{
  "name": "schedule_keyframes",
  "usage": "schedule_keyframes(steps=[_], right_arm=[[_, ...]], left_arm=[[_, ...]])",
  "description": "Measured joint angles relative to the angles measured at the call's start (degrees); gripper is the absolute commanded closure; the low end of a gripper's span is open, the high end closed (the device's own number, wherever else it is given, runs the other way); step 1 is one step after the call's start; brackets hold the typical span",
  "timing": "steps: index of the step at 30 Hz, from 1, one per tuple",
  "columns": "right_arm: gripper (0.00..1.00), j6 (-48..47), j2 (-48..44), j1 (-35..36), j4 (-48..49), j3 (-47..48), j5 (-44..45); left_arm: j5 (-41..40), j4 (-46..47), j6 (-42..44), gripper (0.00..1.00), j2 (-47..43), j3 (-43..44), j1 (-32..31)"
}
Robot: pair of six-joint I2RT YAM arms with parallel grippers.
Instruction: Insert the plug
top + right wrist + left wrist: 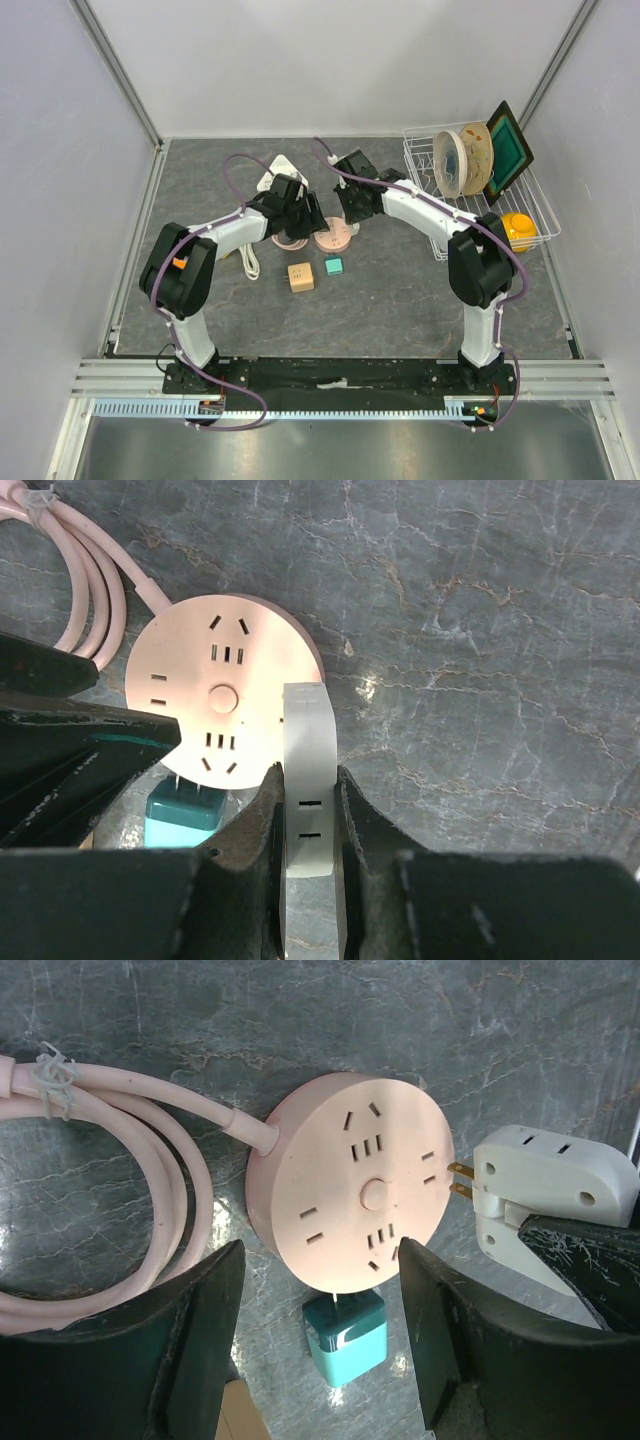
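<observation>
A round pink socket hub [335,238] lies on the grey table, with its coiled pink cord [100,1190] to the left. It also shows in the left wrist view [350,1180] and the right wrist view [220,705]. My right gripper [308,780] is shut on a white plug adapter [305,730]. In the left wrist view the adapter [545,1185] has its two brass prongs at the hub's right rim, not in a slot. My left gripper [322,1345] is open, its fingers [200,1340] straddling the hub's near edge. In the top view the left gripper [305,215] and right gripper [350,205] meet over the hub.
A teal cube plug [334,266] sits just in front of the hub and shows in the left wrist view [347,1340]. A tan cube [300,277] lies beside it. A white power strip [280,168] lies behind the left arm and a white cable in front of it. A wire rack [480,200] with plates stands at the right.
</observation>
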Motion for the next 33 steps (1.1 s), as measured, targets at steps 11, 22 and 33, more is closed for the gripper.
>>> schedule_keyframes(steps=[11, 22, 33], right_arm=[[1.0, 0.9, 1.99, 1.68, -0.31, 2.14, -0.11], [1.0, 1.42, 2.84, 1.75, -0.28, 2.54, 1.22], [1.0, 1.88, 3.17, 1.75, -0.07, 2.54, 2.58]], left_arm=[[0.55, -0.07, 0.15, 0.31, 1.9, 0.0, 0.07], [0.9, -0.35, 0.81, 0.37, 3.1, 0.02, 0.15], [0.98, -0.42, 0.85, 0.35, 3.91, 0.07, 0.15]])
